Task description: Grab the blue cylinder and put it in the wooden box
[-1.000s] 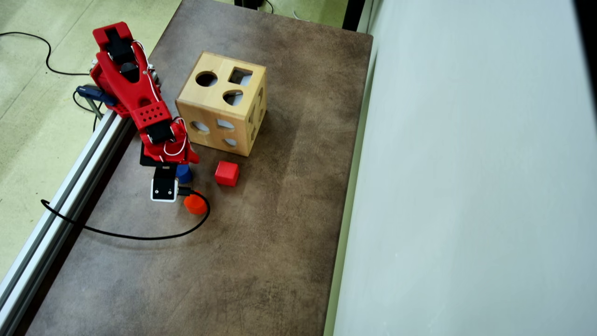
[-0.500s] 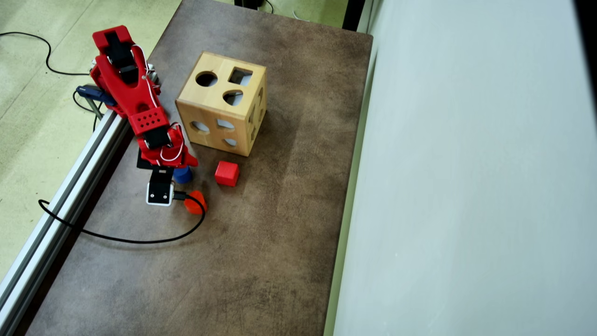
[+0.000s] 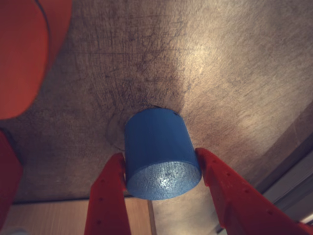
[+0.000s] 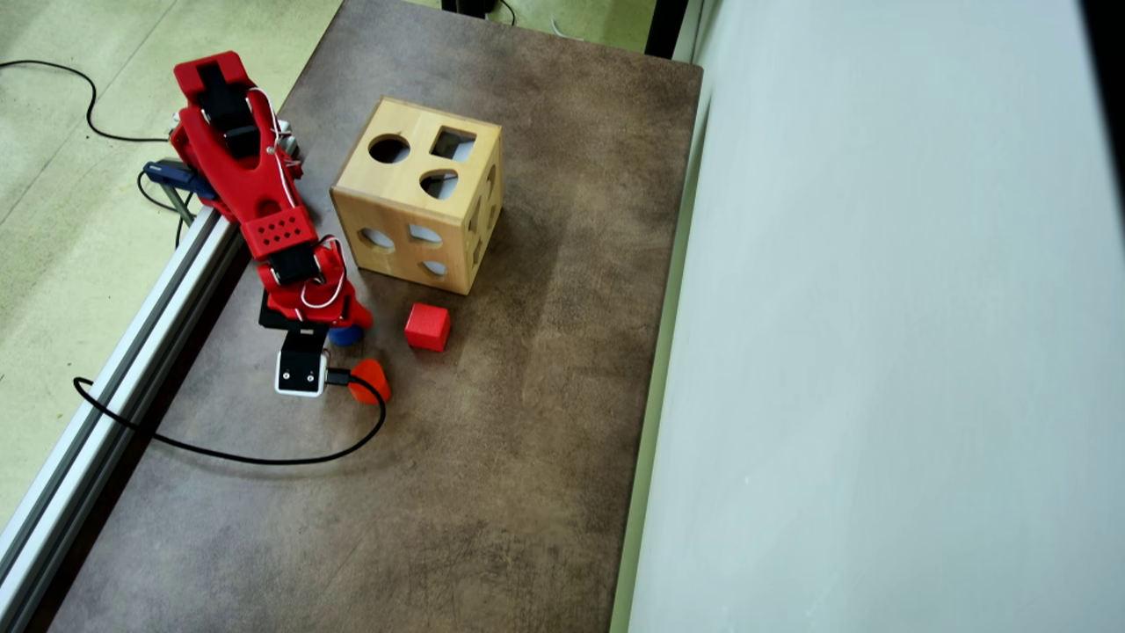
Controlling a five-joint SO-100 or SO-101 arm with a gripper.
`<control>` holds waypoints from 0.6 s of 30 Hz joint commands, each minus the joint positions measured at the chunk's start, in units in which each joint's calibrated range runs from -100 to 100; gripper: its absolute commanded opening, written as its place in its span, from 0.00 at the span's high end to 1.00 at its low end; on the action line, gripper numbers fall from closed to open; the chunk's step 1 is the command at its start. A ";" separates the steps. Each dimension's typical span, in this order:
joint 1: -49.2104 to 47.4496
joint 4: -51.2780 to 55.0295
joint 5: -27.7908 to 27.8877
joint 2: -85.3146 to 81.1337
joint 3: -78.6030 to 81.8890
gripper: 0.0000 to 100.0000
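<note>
claw [image 3: 161, 164] at lower centre of the wrist view grasps the cylinder [image 3: 159, 152] by its sides, for carrying to the box [image 4: 417, 193].

- A small red cube [image 4: 428, 326] of matte plastic sits flat on the tabletop in the overhead view.
- An orange-red rounded block [image 4: 373, 382] lies left of and below the cube, close to it; in the wrist view it fills the upper left corner [image 3: 22, 58], blurred.
- A black cable [image 4: 237, 455] curves across the table, ending just beside that block.
- The brown mottled tabletop [image 4: 492, 457] carries them all.
- A silver aluminium rail [image 4: 114, 387] runs along the table's left edge.
- A pale grey-white wall panel [image 4: 879, 352] borders the right side.
- Pale green flooring [image 4: 53, 229] shows on the left.
</note>
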 commanded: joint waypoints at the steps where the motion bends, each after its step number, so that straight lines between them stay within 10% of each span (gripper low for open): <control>1: -0.32 -0.28 0.15 0.35 -0.35 0.86; 18: -0.69 1.00 -0.24 -18.24 -0.17 0.98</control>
